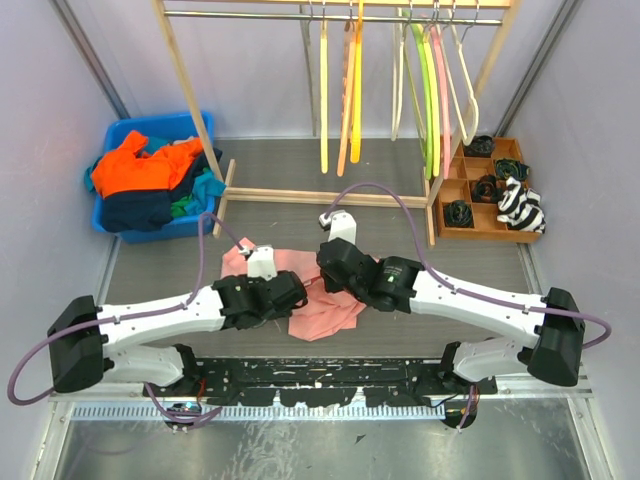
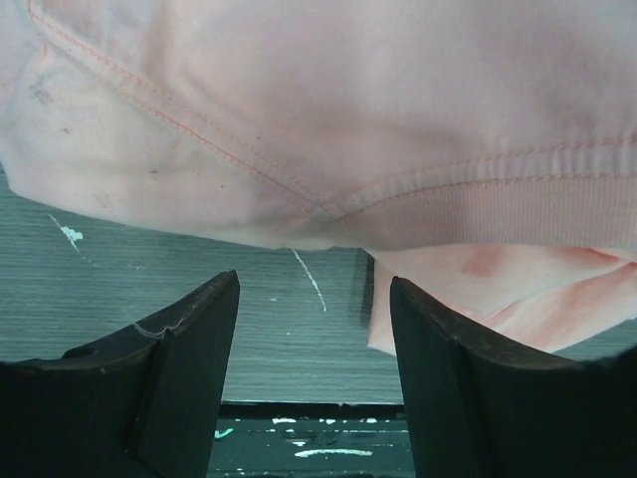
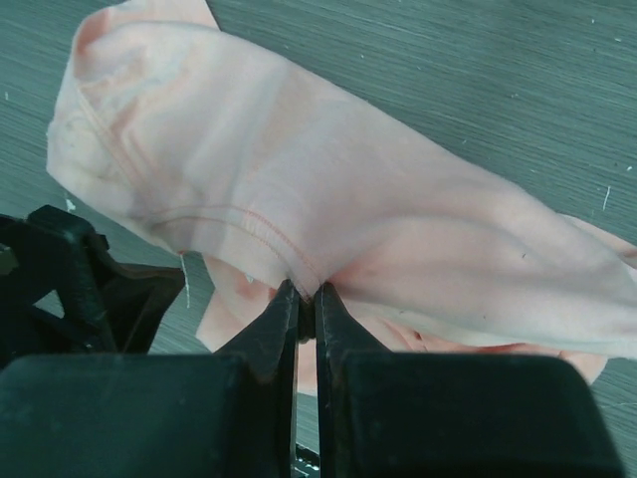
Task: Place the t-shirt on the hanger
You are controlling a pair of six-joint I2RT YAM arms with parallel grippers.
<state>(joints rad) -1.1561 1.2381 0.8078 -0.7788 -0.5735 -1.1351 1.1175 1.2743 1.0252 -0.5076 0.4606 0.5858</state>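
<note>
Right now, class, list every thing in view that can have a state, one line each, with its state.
Salmon-pink cotton t-shirt, crumpled on the table, one fold pinched and lifted.
Right gripper, shut on the t-shirt.
Left gripper, open, empty, just short of the t-shirt.
Thin cream-white triangular hanger, hanging on the rail, bare.
Blue plastic bin, heaped with clothes.

Grey table [image 1: 270,165] with t-shirt [image 1: 325,318], blue bin [image 1: 165,232], tray [image 1: 480,236]
</note>
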